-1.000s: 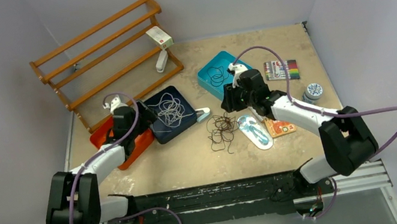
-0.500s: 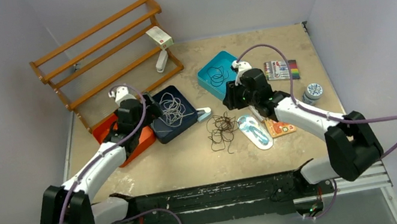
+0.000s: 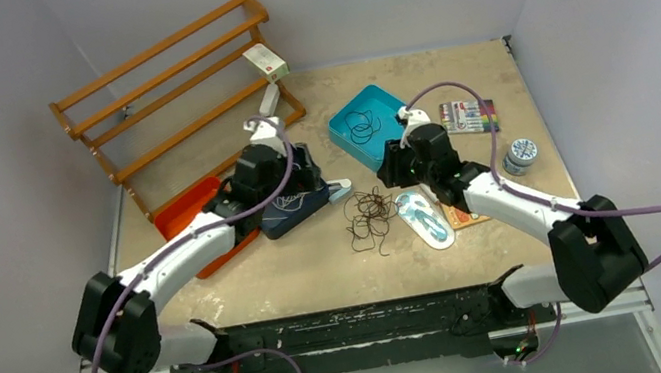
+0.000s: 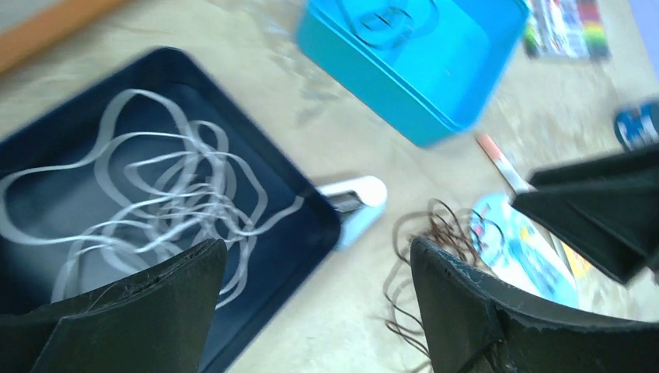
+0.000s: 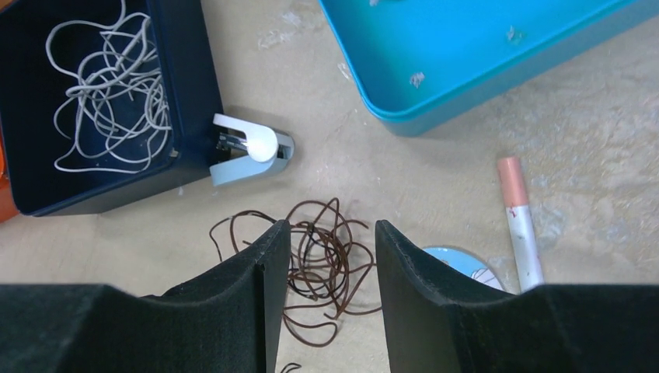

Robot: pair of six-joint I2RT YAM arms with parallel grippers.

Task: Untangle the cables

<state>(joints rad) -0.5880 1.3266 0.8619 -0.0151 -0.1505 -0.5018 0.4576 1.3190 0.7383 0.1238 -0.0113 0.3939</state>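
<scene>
My left end effector (image 4: pixel 315 256) hung over the navy tray (image 5: pixel 189 89) with its jaws spread wide and nothing between them. The white cable (image 5: pixel 109 109) lay loosely coiled inside that tray. My wrist view, though blurred, showed the whole coil, while the overhead view hid most of it under my left arm.

My right end effector (image 5: pixel 330 233) was above the dark brown cable (image 5: pixel 320 268), jaws partly apart and gripping nothing. That cable sat in a tangled heap on the bare bench (image 3: pixel 318 259), near the tray's right corner and just left of a blue oval card (image 3: pixel 424 219).

Only the overhead view gave the black cable (image 3: pixel 360 126) clearly, coiled in the teal tray (image 5: pixel 466 70) farther back. My right wrist view caught just that tray's near part, without the cable. It did show a small white clip-like gadget (image 5: pixel 252 148) touching the navy tray and a pink-capped tube (image 5: pixel 519 225) to the right.
</scene>
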